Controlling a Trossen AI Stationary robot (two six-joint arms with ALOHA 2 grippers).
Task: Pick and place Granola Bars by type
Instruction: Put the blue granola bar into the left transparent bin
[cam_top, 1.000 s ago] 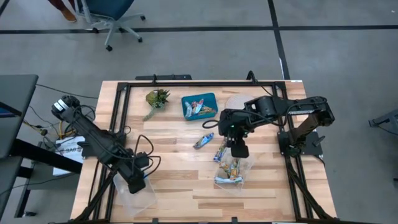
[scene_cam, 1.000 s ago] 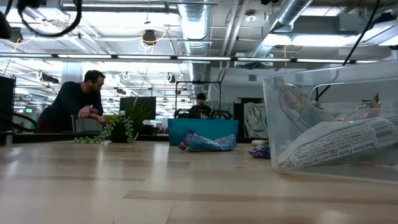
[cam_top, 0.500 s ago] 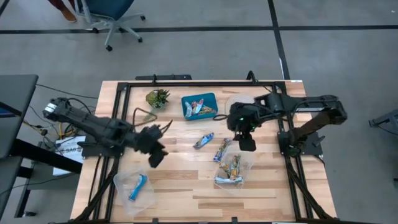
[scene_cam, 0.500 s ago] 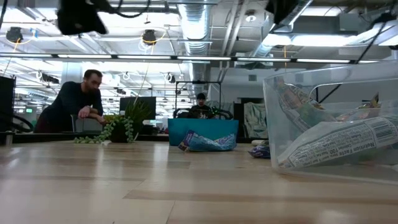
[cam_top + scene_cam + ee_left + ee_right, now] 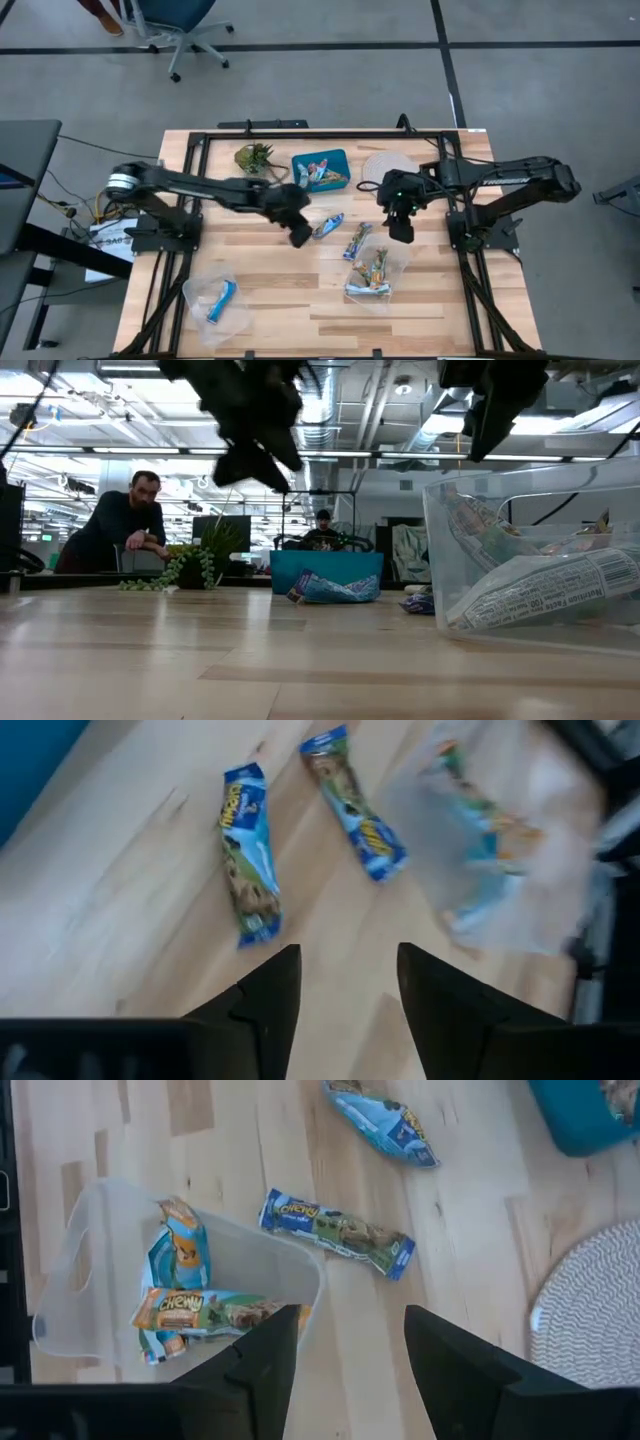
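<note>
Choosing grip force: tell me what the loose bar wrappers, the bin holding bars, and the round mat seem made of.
Loose blue bars: glossy printed film, probably plastic; crimped ends, shine. Bin: clear, thin plastic; table and bars show through its wall. Round mat: pale, seemingly woven fibre; concentric ridges, matte.

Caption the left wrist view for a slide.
Open left gripper hovers above two loose blue granola bars beside a clear container.

Bare wood lies open around the two loose bars (image 5: 327, 226), between the blue tray (image 5: 320, 171) beyond and the clear tub (image 5: 376, 271) nearer.
</note>
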